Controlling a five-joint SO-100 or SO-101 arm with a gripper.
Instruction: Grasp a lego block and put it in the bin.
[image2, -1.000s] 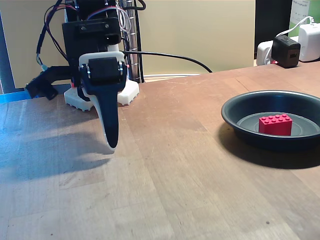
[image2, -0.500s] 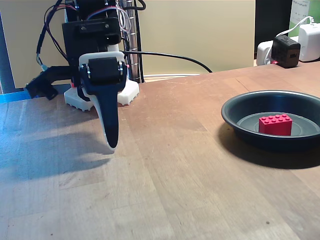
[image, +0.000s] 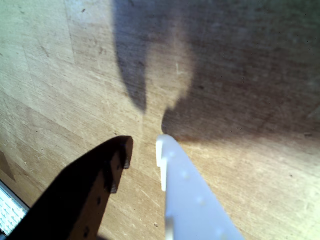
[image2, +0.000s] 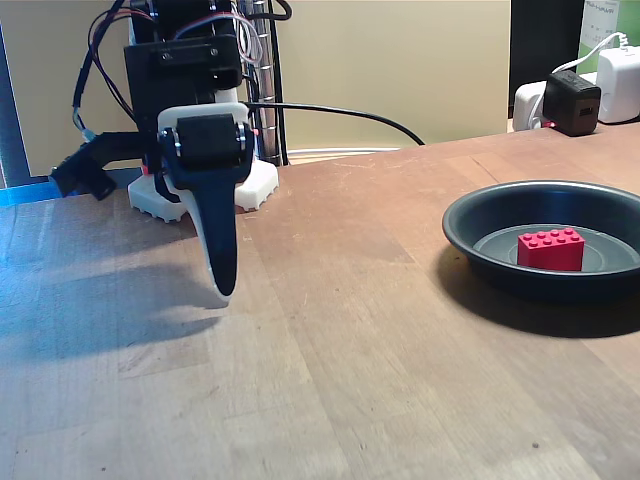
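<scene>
The red lego block (image2: 550, 250) lies studs up on the flat bottom of the bin (image2: 468, 218), a round dark pan at the right of the fixed view. My gripper (image2: 222, 292) hangs far to the left of the bin, pointing down just above the wooden table. In the wrist view the gripper (image: 142, 149) shows a black finger (image: 100, 175) and a white finger (image: 185, 190), their tips a narrow gap apart, bare wood between them and nothing held.
The arm's white base (image2: 262, 185) stands at the back left, with a black cable (image2: 350, 112) running right from it. Power adapters (image2: 575, 100) sit at the back right edge. Bare wooden table (image2: 350, 350) lies between the gripper and the bin.
</scene>
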